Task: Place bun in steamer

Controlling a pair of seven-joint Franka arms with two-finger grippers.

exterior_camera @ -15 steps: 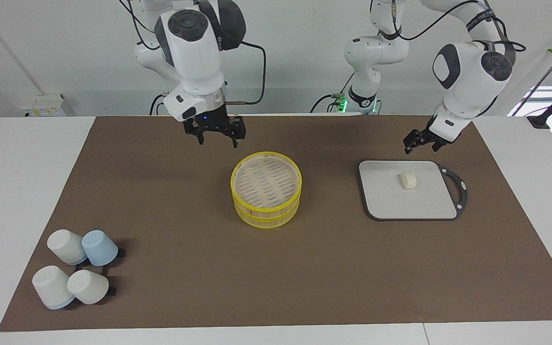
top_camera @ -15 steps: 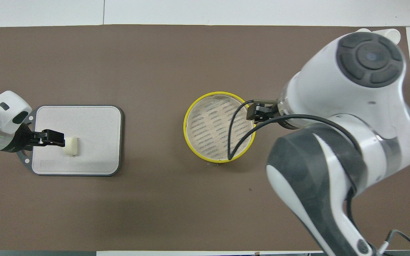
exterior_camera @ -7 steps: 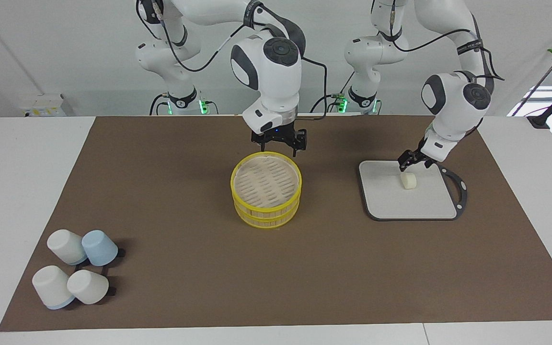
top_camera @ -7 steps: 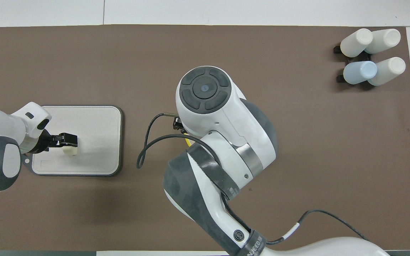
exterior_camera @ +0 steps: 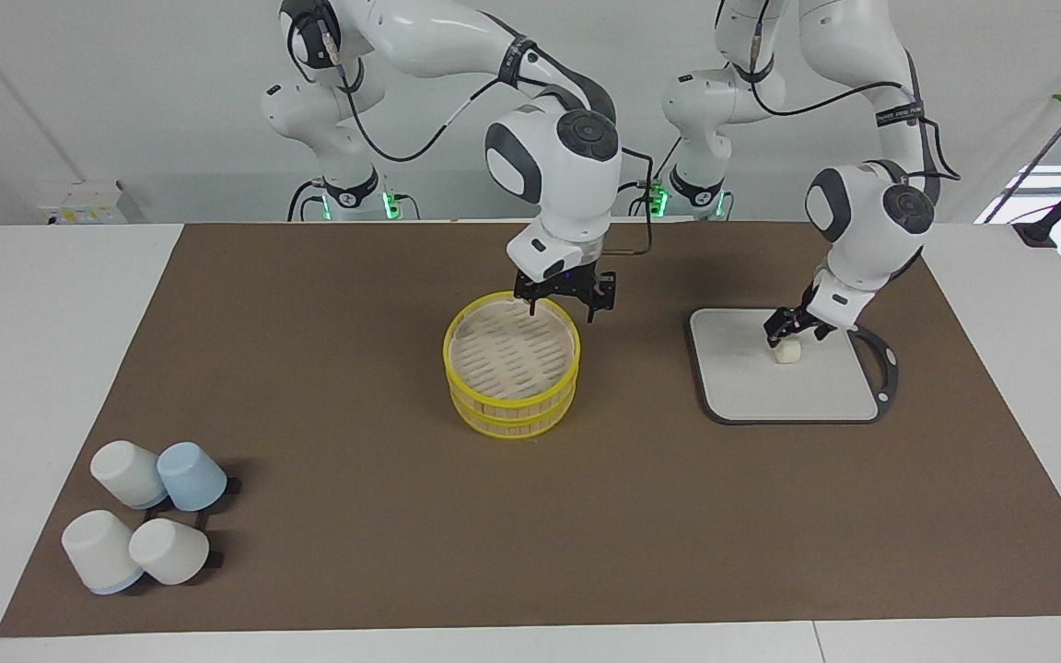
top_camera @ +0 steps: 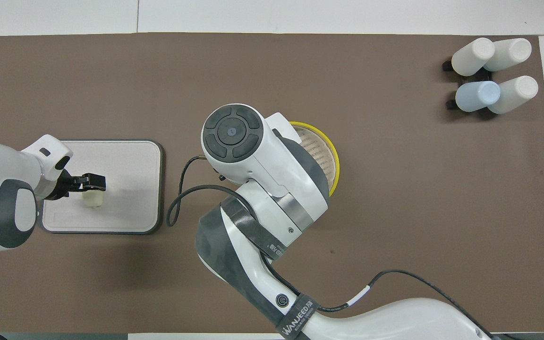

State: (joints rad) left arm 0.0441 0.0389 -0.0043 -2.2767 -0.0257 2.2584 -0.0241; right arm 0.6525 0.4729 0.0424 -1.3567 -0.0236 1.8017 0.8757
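The bun (exterior_camera: 787, 351) (top_camera: 92, 199), a small cream lump, lies on the grey cutting board (exterior_camera: 770, 396) (top_camera: 125, 160) toward the left arm's end of the table. My left gripper (exterior_camera: 795, 331) (top_camera: 93, 182) hangs open right over it, fingertips down at the bun's top; contact cannot be told. The steamer (exterior_camera: 512, 368) (top_camera: 329, 163), yellow-rimmed with a slatted top, stands mid-mat. My right gripper (exterior_camera: 565, 302) is open just above the steamer's rim on the side nearer to the robots, with nothing in it. In the overhead view the right arm hides this gripper and most of the steamer.
Several upturned cups (exterior_camera: 148, 516) (top_camera: 489, 75), white and pale blue, cluster at the right arm's end, farther from the robots than the steamer. A brown mat (exterior_camera: 355, 414) covers the table.
My right gripper swung toward the left arm's end and came down to the steamer's rim. My left gripper dropped from above the board onto the bun.
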